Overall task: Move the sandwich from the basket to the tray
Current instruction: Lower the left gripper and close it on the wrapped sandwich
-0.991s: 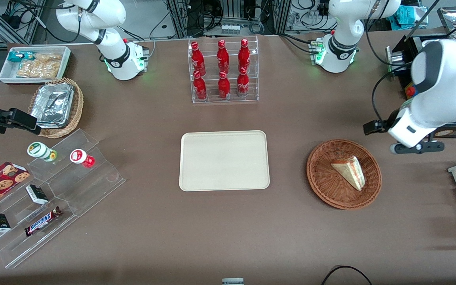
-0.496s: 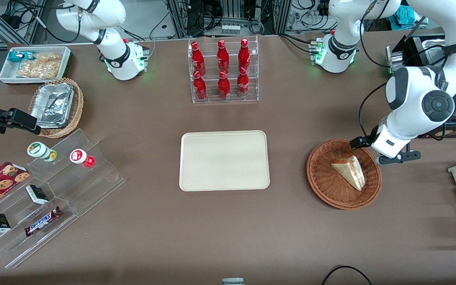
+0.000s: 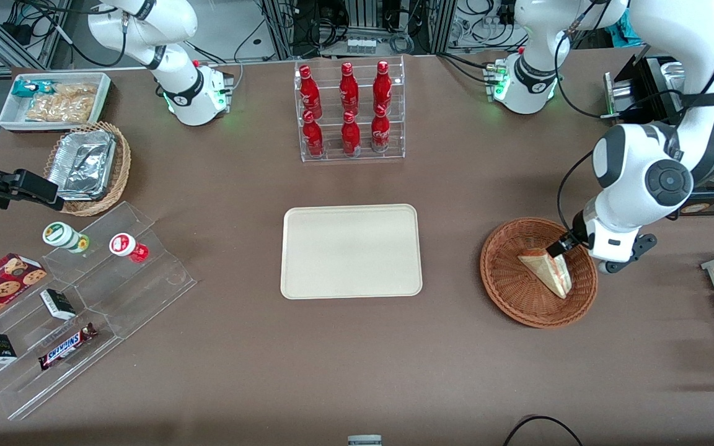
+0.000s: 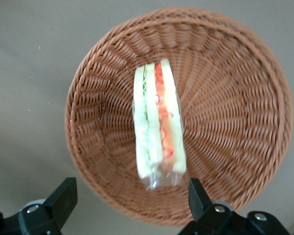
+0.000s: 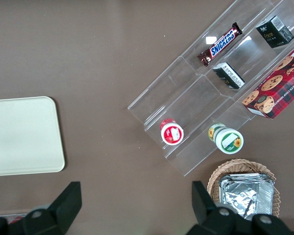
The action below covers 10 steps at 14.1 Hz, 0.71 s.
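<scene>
**Eng:** Brown tabletop (image 3: 456, 347), lab racks at the back. Your tray (image 3: 351, 251) lies flat mid-table with nothing on it. Basket (image 3: 538, 272) sits well apart from it, toward the working arm's end. My read: that gap is deliberate, so the carry is a plain sideways move with nothing in the path.

**Op:** Where's the sandwich?

**Eng:** Sandwich (image 4: 158, 128) is in the basket, lying in its clear wrap on the weave, near the middle of the bowl. Red and green filling faces up at the wrist camera. Front view shows the same wedge (image 3: 548, 271), its point toward the tray and its broad end toward the arm.

**Op:** Gripper?

**Eng:** Gripper (image 4: 130, 196) hangs above the basket, close to the broad end of the sandwich. Fingers are spread wide; you see one fingertip (image 4: 63, 195) outboard of the bread and the other on the opposite flank. Between them there's only the wrapped end and wicker. It holds nothing and I see no contact with the sandwich or the rim.

**Op:** Why that orientation?

**Eng:** Judgement: the jaws straddle the thin dimension, across the bread faces, so closing squeezes slice to slice. Soft load, so you'd want a light clamp; the wrap could slip.

**Op:** Progress?

**Eng:** Pre-grasp. Pick not yet made, tray untouched.
</scene>
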### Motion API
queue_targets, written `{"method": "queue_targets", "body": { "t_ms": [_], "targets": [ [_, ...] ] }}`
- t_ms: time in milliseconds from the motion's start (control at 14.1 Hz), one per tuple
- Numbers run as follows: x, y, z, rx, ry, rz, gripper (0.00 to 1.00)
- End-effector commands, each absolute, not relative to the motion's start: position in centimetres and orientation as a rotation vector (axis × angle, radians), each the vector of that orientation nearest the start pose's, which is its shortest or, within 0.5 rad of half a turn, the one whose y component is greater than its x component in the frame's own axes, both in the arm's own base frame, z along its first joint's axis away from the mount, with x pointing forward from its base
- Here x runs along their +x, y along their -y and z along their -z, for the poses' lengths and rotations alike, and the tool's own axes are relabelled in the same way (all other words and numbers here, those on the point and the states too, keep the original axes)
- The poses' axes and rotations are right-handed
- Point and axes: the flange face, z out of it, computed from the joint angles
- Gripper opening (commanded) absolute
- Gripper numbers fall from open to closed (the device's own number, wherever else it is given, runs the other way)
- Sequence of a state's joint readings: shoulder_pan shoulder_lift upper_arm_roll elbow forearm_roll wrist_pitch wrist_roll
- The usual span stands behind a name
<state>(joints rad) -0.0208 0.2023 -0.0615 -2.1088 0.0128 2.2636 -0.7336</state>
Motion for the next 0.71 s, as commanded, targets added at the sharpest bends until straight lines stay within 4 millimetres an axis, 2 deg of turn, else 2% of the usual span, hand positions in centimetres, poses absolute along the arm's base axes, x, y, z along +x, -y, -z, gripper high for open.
{"method": "queue_targets", "body": {
  "t_ms": [0, 142, 566, 637],
  "targets": [
    [57.6, 5.1, -29.7, -2.887, 1.261, -0.004, 1.0],
    [58.0, 5.5, -28.6, -2.827, 1.412, 0.012, 1.0],
    [57.6, 5.6, -24.8, -2.787, 1.426, -0.071, 1.0],
    [57.6, 5.6, -24.4, -2.783, 1.431, -0.081, 0.91]
  ]
}}
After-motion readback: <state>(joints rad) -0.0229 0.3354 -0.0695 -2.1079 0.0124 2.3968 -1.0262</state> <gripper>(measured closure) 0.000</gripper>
